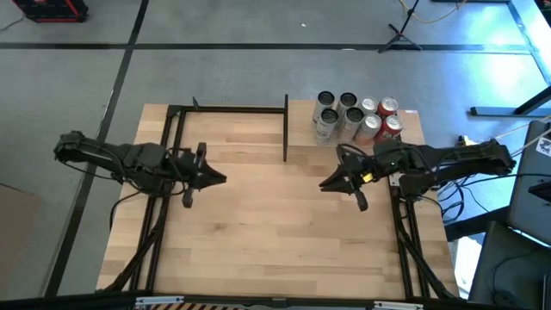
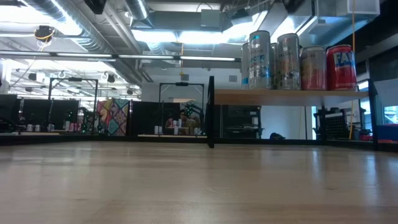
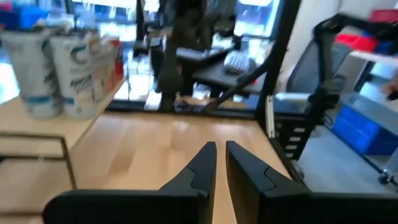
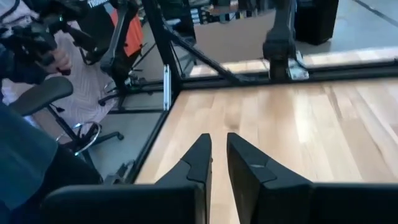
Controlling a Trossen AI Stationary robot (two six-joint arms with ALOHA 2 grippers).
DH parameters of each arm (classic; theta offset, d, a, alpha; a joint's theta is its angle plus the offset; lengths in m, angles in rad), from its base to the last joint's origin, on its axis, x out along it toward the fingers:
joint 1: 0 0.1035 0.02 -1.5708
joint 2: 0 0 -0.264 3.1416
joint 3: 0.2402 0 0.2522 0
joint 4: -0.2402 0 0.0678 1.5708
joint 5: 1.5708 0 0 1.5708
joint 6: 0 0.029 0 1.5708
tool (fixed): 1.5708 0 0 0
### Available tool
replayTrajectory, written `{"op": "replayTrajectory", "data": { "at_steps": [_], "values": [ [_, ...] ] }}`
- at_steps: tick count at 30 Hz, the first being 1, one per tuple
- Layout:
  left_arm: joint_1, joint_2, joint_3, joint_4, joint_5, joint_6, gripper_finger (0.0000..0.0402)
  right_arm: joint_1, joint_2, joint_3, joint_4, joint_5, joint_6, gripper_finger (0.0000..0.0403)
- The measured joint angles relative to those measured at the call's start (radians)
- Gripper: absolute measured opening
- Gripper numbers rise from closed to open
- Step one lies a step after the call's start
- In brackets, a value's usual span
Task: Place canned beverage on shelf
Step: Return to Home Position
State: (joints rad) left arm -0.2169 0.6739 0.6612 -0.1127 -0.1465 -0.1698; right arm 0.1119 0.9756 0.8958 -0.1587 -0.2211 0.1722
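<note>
I'm seeing the cans [image 1: 355,116] standing clustered on the shelf [image 1: 300,120] at the table's [image 1: 258,250] far right, the silver-white ones to the left and the red ones to the right. The left gripper [image 1: 221,179] is hovering over the table's left middle. The right gripper [image 1: 325,184] is hovering just near of the shelf. Both are pointing inward, fingers pressed nearly together, grasping nothing.

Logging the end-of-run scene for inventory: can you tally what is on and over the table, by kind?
shelf: 1
cans, all standing on the shelf: 8
grippers: 2, the left gripper and the right gripper, both holding nothing over the tabletop
Total: 11
</note>
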Motion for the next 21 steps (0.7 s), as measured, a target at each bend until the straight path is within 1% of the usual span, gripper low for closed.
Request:
{"op": "replayTrajectory", "data": {
  "at_steps": [4, 9, 14, 21],
  "values": [
    [0.002, -0.052, -0.089, 0.113, 0.033, 0.044, 0.0031, -0.001, -0.094, -0.133, 0.053, 0.019, -0.001, 0.0042],
    [0.001, -0.127, -0.172, 0.185, 0.034, 0.050, 0.0031, -0.001, -0.250, -0.290, 0.141, 0.105, 0.001, 0.0042],
    [0.001, -0.197, -0.228, 0.192, 0.037, 0.049, 0.0031, -0.001, -0.410, -0.422, 0.167, 0.142, -0.006, 0.0042],
    [0.001, -0.264, -0.250, 0.196, 0.038, 0.063, 0.0031, -0.001, -0.614, -0.583, 0.193, 0.219, -0.002, 0.0042]
  ]
}}
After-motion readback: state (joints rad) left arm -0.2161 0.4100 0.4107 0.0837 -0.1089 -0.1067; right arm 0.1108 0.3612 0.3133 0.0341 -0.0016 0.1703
